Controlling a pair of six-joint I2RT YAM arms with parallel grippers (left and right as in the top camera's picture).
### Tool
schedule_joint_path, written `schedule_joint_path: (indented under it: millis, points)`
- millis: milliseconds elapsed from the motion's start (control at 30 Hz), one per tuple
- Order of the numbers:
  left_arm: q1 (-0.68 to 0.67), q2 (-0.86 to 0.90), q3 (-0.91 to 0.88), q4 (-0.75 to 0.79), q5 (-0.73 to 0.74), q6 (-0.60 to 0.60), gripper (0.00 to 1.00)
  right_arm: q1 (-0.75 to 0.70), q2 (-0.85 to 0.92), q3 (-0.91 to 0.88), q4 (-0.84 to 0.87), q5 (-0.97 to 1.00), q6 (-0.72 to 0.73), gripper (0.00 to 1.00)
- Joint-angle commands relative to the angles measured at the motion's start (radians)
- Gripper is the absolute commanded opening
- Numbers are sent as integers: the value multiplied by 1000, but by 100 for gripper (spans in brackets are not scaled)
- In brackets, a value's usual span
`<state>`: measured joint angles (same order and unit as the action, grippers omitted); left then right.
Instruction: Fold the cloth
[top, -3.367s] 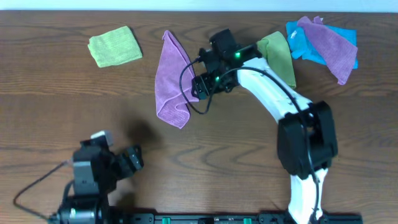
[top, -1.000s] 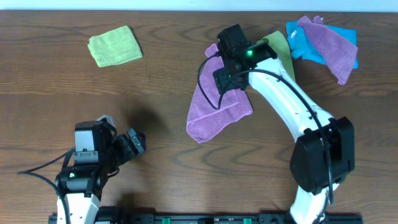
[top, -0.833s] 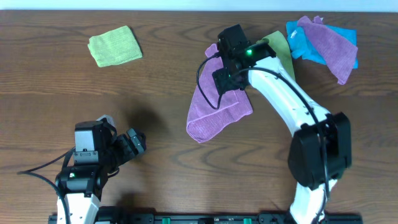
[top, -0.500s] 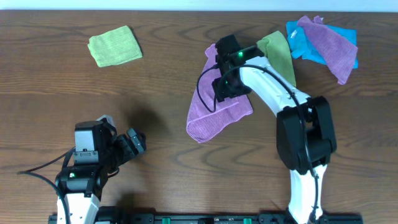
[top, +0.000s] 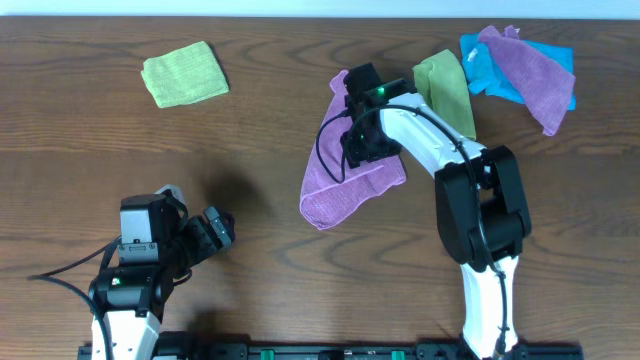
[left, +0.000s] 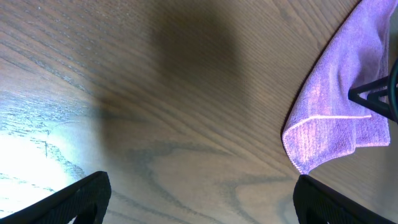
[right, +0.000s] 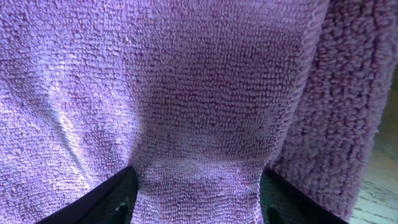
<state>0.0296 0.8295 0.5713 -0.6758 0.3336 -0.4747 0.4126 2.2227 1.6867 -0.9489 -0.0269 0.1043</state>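
Note:
The purple cloth (top: 335, 190) lies folded over on the table at centre, with its doubled edge to the near left. It also shows in the left wrist view (left: 336, 118). My right gripper (top: 362, 148) is down on the cloth's far half. In the right wrist view its fingers (right: 196, 199) are apart and press into the purple pile (right: 199, 93), which puckers between them. My left gripper (top: 215, 232) is open and empty over bare wood at the near left, well away from the cloth (left: 196, 205).
A folded light-green cloth (top: 185, 73) lies at the far left. An olive cloth (top: 447, 90) lies just right of the right arm. A blue cloth (top: 490, 72) and another purple cloth (top: 535, 65) are heaped at the far right.
The right gripper carried the purple cloth rightward and laid it down folded. In the last second it shifted a little toward the near left on the cloth. The left arm stayed still.

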Motion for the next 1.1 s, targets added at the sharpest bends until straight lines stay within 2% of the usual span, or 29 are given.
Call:
schedule_joint_path:
  millis: [0, 100, 267, 500, 1067]
  points:
    - [-5, 1, 22, 0, 0, -5, 95, -14, 22, -2, 2, 3, -16, 60]
    - [-5, 1, 22, 0, 0, -5, 95, -14, 27, -2, 3, 3, -16, 47]
    - [-5, 1, 22, 1, 0, -5, 95, -9, 27, -2, 5, 0, -17, 3]
    - [-5, 1, 22, 1, 0, -5, 95, 34, 11, -2, 1, -7, -45, 1]
    - [-5, 1, 22, 1, 0, -5, 95, 184, -158, 0, 60, 10, -77, 1]
